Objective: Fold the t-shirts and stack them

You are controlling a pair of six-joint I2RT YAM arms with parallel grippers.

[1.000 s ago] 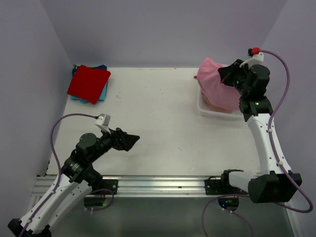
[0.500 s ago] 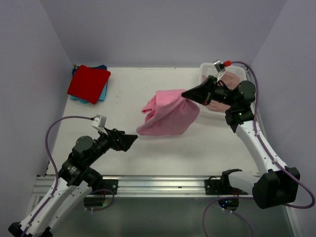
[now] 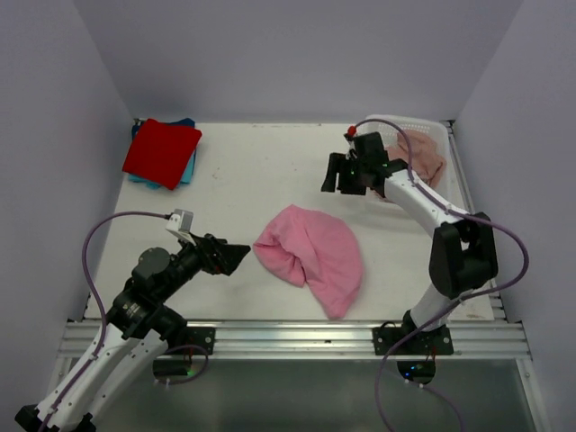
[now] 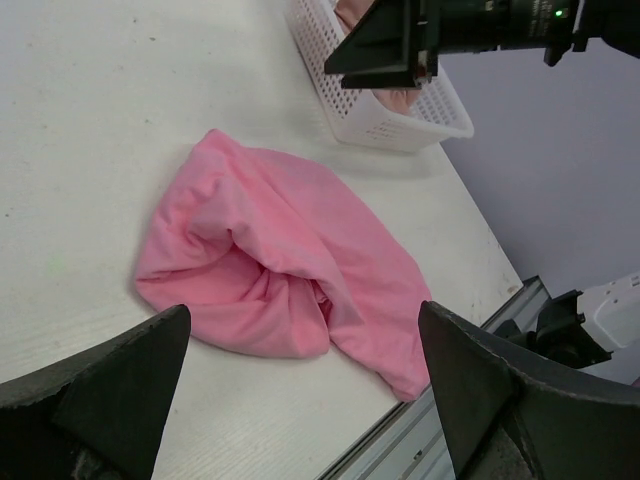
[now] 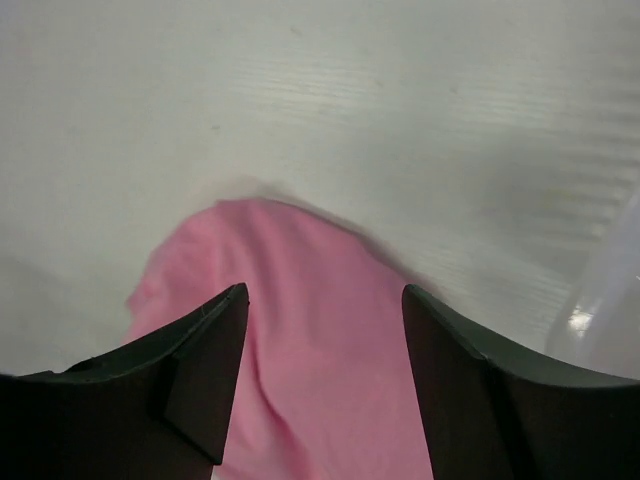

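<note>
A bright pink t-shirt (image 3: 310, 256) (image 4: 280, 260) (image 5: 310, 380) lies crumpled on the table near the front middle. At the far left corner a folded red t-shirt (image 3: 162, 151) rests on a teal-blue one (image 3: 187, 169). A dusty-pink t-shirt (image 3: 425, 160) sits in the white basket (image 3: 409, 124). My right gripper (image 3: 337, 173) (image 5: 325, 295) hangs open and empty above the table, just left of the basket and behind the pink t-shirt. My left gripper (image 3: 236, 256) (image 4: 303, 320) stands open beside the pink t-shirt's left edge, not touching it.
The white mesh basket (image 4: 390, 115) stands at the back right against the wall side. The metal rail (image 3: 288, 337) runs along the table's near edge, close to the pink t-shirt's lower tip. Purple walls close in the left, back and right.
My right gripper swung the bright pink t-shirt out of the basket over the table, opened and let it drop, then drew back toward the basket. The left arm hardly moved.
</note>
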